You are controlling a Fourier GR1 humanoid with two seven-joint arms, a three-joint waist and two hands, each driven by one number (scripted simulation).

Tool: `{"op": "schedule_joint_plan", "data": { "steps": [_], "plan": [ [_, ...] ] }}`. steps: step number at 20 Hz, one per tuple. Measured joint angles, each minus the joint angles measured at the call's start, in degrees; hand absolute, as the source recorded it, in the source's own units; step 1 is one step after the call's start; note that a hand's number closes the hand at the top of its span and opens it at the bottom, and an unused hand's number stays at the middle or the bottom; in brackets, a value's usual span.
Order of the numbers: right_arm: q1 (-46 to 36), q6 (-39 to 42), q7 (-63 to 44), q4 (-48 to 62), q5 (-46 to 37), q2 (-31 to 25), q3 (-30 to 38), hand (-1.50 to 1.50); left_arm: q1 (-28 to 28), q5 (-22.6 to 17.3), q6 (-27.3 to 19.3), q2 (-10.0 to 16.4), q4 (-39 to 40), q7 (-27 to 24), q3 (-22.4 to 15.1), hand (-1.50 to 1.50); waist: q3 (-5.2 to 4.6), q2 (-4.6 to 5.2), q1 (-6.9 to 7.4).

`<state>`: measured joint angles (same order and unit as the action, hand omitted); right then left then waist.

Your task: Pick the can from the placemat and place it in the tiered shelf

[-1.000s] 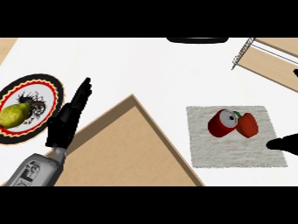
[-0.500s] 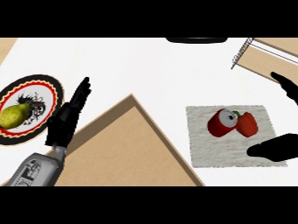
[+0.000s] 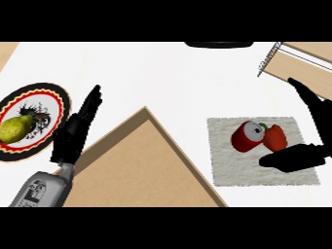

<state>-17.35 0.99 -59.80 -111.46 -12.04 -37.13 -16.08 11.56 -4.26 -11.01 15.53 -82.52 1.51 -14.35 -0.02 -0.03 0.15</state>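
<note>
A red can (image 3: pixel 248 136) lies on its side on the grey placemat (image 3: pixel 233 168), silver end facing up-right. A red pepper-like thing (image 3: pixel 275 137) rests against its right side. My right hand (image 3: pixel 323 127) hangs over the mat's right edge, open, fingers stretched toward the back and thumb (image 3: pixel 292 158) reaching in just below the can, not touching it. The tiered shelf (image 3: pixel 308 65), wood boards in a wire frame, stands at the back right. My left hand (image 3: pixel 76 130) rests open at the left, fingers up.
A round plate (image 3: pixel 53 104) with a red and black rim holds a yellow-green pear (image 3: pixel 14 129) at the far left. A tan wooden wedge-shaped surface (image 3: pixel 143 168) fills the lower middle. A dark round thing (image 3: pixel 219 44) sits at the back edge.
My right hand has come in from the right edge toward the mat and the can, its thumb now below the can. The left hand and the can have not moved.
</note>
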Motion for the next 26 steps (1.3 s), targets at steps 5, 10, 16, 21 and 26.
{"op": "schedule_joint_plan", "data": {
  "steps": [5, 10, 16, 21, 26],
  "plan": [
    [0.25, 1.18, -1.68, -1.38, -3.73, 4.18, -1.07, -1.5, 0.37, 0.89, 1.33, -1.15, 1.6, -0.57, 1.52, 0.0, -0.01, 0.0, -0.14],
    [0.02, 1.87, -1.44, 1.09, -7.07, 8.02, -0.94, -1.5, -0.44, 1.59, 2.61, -1.64, 1.53, -1.6, 2.97, 0.0, 0.0, 0.0, -0.06],
    [1.48, 3.06, -0.97, 2.54, -10.25, 11.2, -0.64, -1.5, -0.94, 2.61, 3.88, -2.28, 0.66, -1.12, 4.02, 0.0, 0.01, 0.0, -0.07],
    [0.8, 4.88, -0.34, 5.1, -11.91, 13.3, 0.13, -1.5, -1.6, 3.64, 4.71, -3.04, 0.1, -0.83, 4.66, 0.0, 0.01, 0.0, -0.04],
    [1.46, 6.44, 0.66, 6.79, -13.4, 14.59, 0.92, -1.5, -0.9, 4.75, 5.03, -4.24, 0.86, -0.99, 5.44, 0.0, 0.02, -0.01, -0.1]
  ]
}}
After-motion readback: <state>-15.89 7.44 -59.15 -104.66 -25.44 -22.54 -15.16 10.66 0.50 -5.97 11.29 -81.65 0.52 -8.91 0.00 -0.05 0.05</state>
